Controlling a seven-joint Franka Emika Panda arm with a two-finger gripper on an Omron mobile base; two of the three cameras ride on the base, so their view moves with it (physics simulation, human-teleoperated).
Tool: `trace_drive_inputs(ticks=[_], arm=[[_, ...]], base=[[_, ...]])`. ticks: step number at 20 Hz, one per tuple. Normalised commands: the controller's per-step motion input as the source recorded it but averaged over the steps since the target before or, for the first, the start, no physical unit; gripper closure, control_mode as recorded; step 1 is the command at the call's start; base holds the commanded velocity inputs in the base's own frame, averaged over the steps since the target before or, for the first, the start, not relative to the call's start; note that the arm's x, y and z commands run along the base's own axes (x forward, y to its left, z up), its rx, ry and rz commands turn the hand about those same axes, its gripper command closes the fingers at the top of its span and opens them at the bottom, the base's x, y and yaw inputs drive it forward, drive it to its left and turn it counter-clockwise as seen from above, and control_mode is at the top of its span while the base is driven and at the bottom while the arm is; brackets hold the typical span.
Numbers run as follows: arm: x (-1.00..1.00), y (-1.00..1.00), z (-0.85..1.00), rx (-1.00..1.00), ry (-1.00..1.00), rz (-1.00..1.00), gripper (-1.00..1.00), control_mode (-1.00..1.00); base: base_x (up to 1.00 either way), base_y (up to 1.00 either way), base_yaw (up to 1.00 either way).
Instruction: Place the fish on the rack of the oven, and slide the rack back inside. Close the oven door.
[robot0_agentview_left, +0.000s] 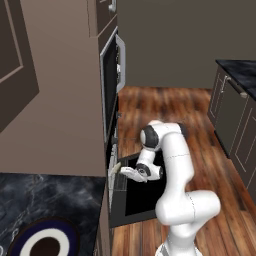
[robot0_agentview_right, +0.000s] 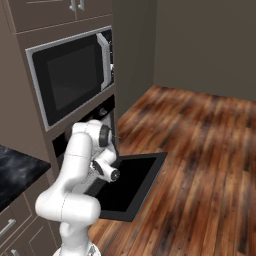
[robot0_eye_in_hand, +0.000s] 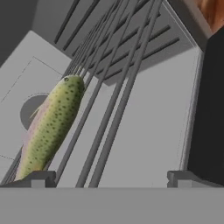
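Note:
The fish, speckled and pale green-grey, lies lengthwise on the bars of the silver wire rack. Its lower end reaches the left fingertip. My gripper is open just above the rack, with nothing between its fingers. In the left base view the gripper reaches into the low mouth of the oven, where the pale fish rests on the pulled-out rack. The oven door hangs fully open and flat, as the oven door also does in the right base view, with the rack over it beside my arm.
A microwave with its door closed sits above the oven. A blue-rimmed plate rests on the dark marble counter at the near left. Dark cabinets line the right. Wooden floor spreads beyond the door.

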Motion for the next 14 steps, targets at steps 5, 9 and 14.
trace_drive_inputs(ticks=[5, 9, 14], arm=[[0.4, 0.5, -0.05, 0.0, 0.0, 0.01, -1.0, -1.0], [0.36, 0.45, -0.03, 0.0, 0.01, 0.02, -1.0, -1.0], [0.32, 0.47, -0.06, 0.0, 0.01, 0.01, -1.0, -1.0]], base=[[0.0, 0.0, 0.0], [0.0, 0.0, 0.0], [0.0, 0.0, 0.0]])
